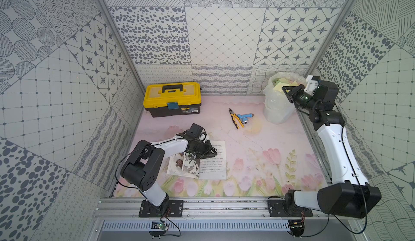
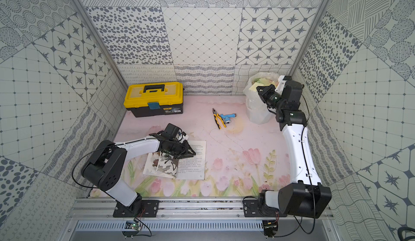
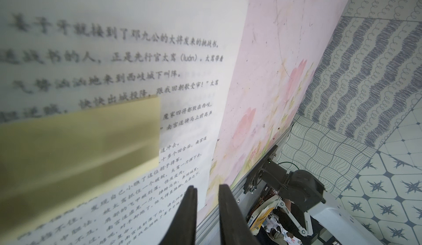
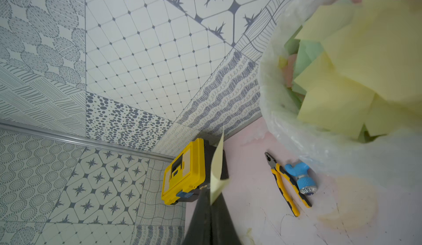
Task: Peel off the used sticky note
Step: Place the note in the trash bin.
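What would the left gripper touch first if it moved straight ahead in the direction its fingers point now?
Most likely the printed book page: the left gripper angles down at it. The yellow sticky note lies beside that line, not in it, though depth is unclear.

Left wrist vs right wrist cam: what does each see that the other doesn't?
Left wrist only: book page with a yellow stuck note on it, and the left gripper, slightly open. Right wrist only: right gripper shut on a peeled note, bin bag holding discarded notes, toolbox, pliers. Both: pink floral mat, patterned walls.
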`<control>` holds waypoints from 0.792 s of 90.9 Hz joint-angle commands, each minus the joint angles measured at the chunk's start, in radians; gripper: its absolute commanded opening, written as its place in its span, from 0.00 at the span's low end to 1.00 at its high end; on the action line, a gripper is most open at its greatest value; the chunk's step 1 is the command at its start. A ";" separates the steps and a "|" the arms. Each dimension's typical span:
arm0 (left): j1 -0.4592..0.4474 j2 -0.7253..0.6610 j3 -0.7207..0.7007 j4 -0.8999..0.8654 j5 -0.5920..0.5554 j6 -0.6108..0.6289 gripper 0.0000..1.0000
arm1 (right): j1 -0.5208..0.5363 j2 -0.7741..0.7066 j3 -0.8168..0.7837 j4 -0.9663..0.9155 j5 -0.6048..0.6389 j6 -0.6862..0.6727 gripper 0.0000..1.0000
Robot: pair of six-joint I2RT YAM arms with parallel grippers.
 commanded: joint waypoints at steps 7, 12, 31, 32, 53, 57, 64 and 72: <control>0.001 -0.019 -0.003 0.005 0.017 0.012 0.21 | -0.078 0.104 0.109 -0.039 0.015 -0.060 0.00; 0.001 -0.019 -0.006 0.004 0.017 0.012 0.22 | -0.093 0.146 0.142 -0.067 0.037 -0.092 0.00; 0.003 -0.029 -0.009 0.001 0.010 0.014 0.21 | -0.114 0.286 0.258 -0.196 0.145 -0.233 0.00; 0.003 -0.029 -0.008 0.000 0.010 0.014 0.21 | -0.114 0.292 0.263 -0.203 0.147 -0.239 0.00; 0.003 -0.042 -0.013 -0.003 0.005 0.014 0.21 | -0.115 0.365 0.348 -0.315 0.231 -0.322 0.23; 0.004 -0.046 -0.017 -0.003 0.001 0.014 0.21 | -0.116 0.358 0.350 -0.317 0.238 -0.327 0.30; 0.004 -0.055 -0.022 -0.003 -0.004 0.012 0.21 | -0.117 0.338 0.353 -0.317 0.251 -0.331 0.41; 0.007 -0.065 -0.028 -0.004 -0.009 0.009 0.21 | -0.119 0.315 0.359 -0.319 0.259 -0.336 0.51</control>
